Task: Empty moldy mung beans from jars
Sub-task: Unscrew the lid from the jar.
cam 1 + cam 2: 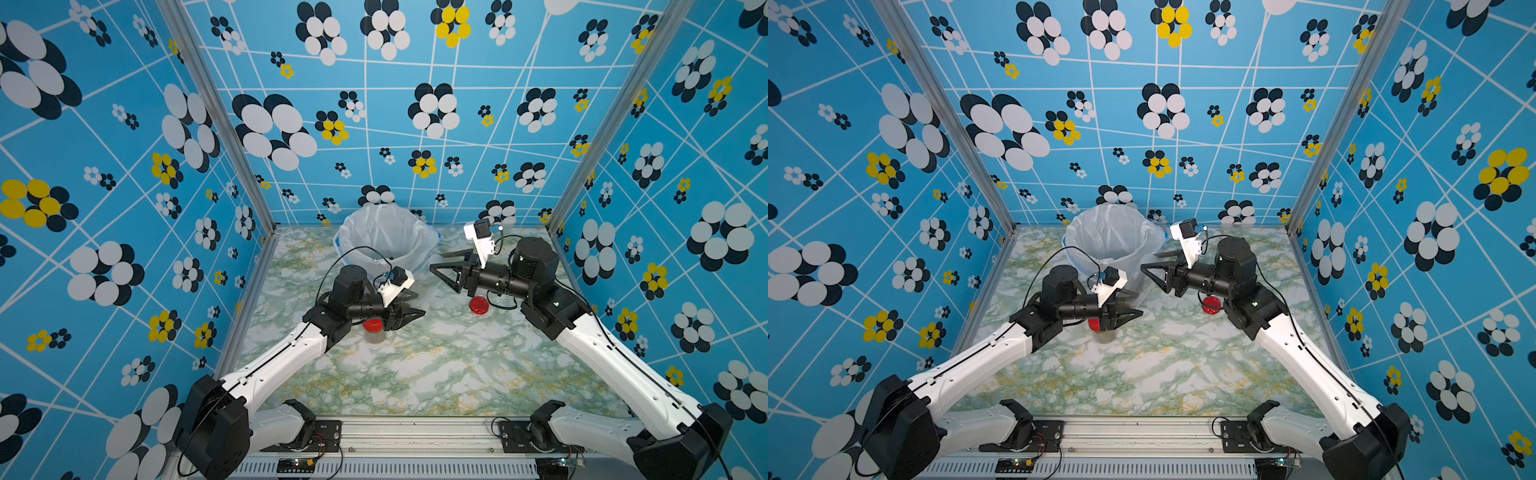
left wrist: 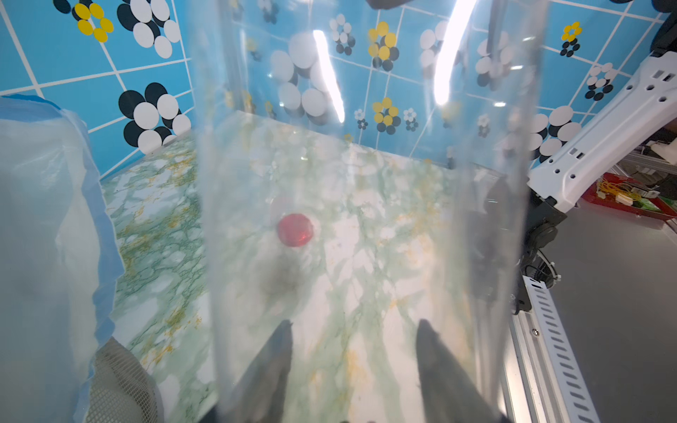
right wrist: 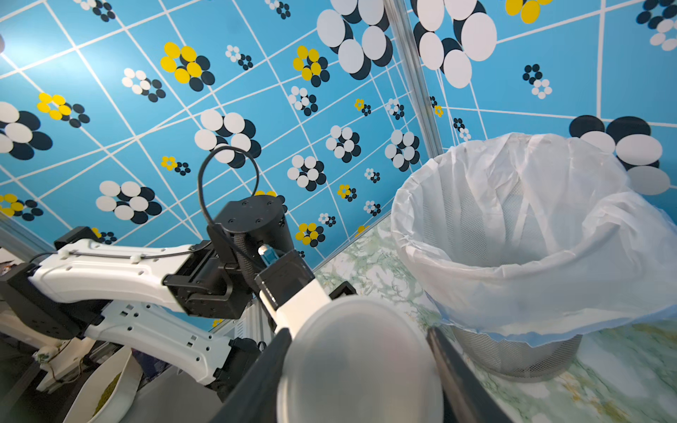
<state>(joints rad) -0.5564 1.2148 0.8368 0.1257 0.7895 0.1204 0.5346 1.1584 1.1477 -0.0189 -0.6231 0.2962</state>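
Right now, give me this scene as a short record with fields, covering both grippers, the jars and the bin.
left gripper: shut on a tall clear jar that looks empty
right gripper: shut on a pale round jar, seen end-on
lidded jar: red-capped, standing on the table under the left arm
red lid: on the table below the right arm; jar beneath it unclear
bin: lined with a white bag, at the back of the table

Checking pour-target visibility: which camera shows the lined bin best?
Right wrist: the bin shows open mouth, white liner and mesh wall. In both top views its lower front is covered; left wrist catches only its side.
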